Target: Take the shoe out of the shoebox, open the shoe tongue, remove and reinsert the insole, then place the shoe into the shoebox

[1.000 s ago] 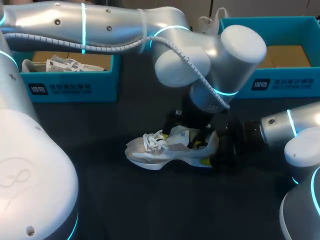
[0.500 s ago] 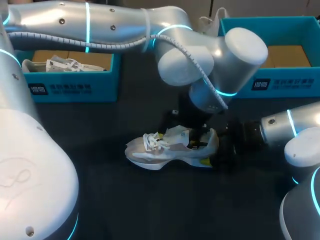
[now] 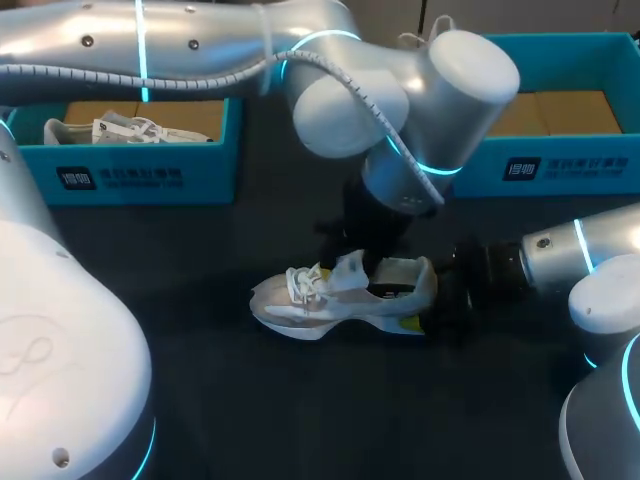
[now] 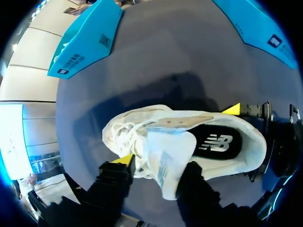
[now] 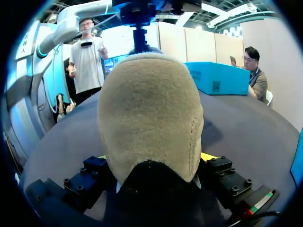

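Note:
A white sneaker (image 3: 335, 300) lies on its sole on the dark table, toe toward my left. Its black insole (image 4: 215, 142) sits inside. My left arm reaches over from the left, and its gripper (image 3: 355, 255) is above the shoe's opening. In the left wrist view the left gripper (image 4: 158, 163) is partly open around the raised white tongue (image 4: 165, 153). My right gripper (image 3: 442, 290) grips the heel from behind. The tan heel (image 5: 149, 113) fills the space between the right gripper's (image 5: 154, 158) fingers, which touch it on both sides.
A teal shoebox (image 3: 140, 175) at the back left holds another white shoe (image 3: 110, 130). A second teal shoebox (image 3: 560, 165) stands at the back right, lined with brown paper. Bare dark table lies in front of the sneaker.
My left gripper has closed from wide open to about half open. The left arm's wrist has shifted slightly left and back. The right arm and the shoe have stayed put.

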`<state>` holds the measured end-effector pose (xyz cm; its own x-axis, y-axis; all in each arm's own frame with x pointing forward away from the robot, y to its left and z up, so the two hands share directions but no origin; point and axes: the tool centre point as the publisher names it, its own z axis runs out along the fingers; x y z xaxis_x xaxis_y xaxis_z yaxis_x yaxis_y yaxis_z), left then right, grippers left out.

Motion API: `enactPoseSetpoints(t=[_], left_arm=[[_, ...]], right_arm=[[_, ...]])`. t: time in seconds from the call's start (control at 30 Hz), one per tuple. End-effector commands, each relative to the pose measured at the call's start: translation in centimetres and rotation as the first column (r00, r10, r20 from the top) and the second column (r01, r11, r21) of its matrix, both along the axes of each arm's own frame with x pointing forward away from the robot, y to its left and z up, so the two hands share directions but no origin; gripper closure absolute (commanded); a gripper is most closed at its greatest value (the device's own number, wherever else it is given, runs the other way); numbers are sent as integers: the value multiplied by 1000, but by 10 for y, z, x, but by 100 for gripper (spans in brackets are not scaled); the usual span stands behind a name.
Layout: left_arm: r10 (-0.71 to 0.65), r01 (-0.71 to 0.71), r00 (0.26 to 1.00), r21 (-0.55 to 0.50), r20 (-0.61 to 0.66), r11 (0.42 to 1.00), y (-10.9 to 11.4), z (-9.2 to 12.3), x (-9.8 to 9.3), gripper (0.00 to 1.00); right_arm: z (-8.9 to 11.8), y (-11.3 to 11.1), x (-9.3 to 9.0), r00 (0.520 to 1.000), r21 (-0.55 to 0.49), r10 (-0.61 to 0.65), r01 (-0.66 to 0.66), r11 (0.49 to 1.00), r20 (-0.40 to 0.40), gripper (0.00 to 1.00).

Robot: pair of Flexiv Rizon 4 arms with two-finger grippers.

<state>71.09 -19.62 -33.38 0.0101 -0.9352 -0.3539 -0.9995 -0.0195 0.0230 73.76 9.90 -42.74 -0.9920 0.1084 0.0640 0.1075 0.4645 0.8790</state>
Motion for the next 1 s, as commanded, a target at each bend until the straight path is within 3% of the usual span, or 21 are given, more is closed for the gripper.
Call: enactPoseSetpoints(t=[0.03, 0.37, 0.83, 0.87, 0.9, 1.0], left_arm=[[2, -2, 1000, -5, -11, 1000, 2, 0, 2, 100], [38, -39, 999, -49, -22, 998, 20, 10, 4, 100], [116, -117, 993, -53, -15, 992, 54, 0, 4, 100], [121, -122, 993, -52, -19, 991, 56, -2, 4, 98], [121, -122, 992, -47, -17, 991, 58, -4, 4, 85], [134, -134, 991, -31, -19, 990, 63, -9, 4, 87]], right_arm=[[0, 2, -2, 1000, -4, -1, 1, 1000, 0, 100], [0, 2, -2, 1000, -4, -1, 1, 1000, 0, 100], [0, 2, -2, 1000, -4, -1, 1, 1000, 0, 100], [0, 2, -2, 1000, -4, -1, 1, 1000, 0, 100], [0, 2, -2, 1000, -4, -1, 1, 1000, 0, 100], [0, 2, -2, 1000, -4, -1, 1, 1000, 0, 100]])
